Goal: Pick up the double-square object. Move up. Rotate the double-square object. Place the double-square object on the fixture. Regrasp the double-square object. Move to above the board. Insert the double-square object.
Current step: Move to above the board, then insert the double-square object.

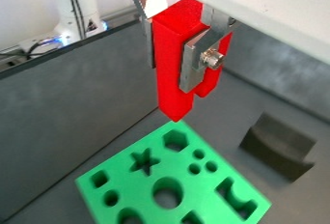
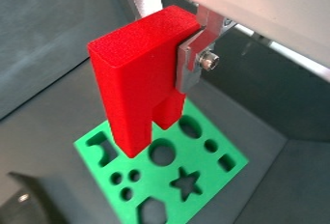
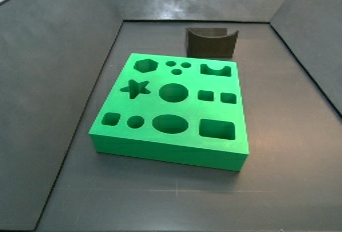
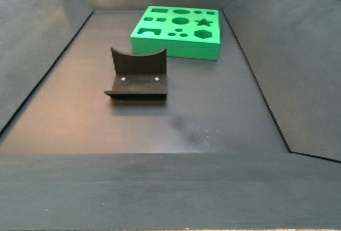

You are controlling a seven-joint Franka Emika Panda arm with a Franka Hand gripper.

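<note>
My gripper is shut on the red double-square object, which hangs upright between the silver fingers in both wrist views. It is held high above the green board, over the board's near part, and touches nothing. The board lies flat on the floor in both side views. The dark fixture stands empty beside the board. Neither the gripper nor the red object shows in the side views.
Dark grey walls enclose the floor on all sides. Cables and white rig parts lie outside the wall. Bare floor lies in front of the fixture.
</note>
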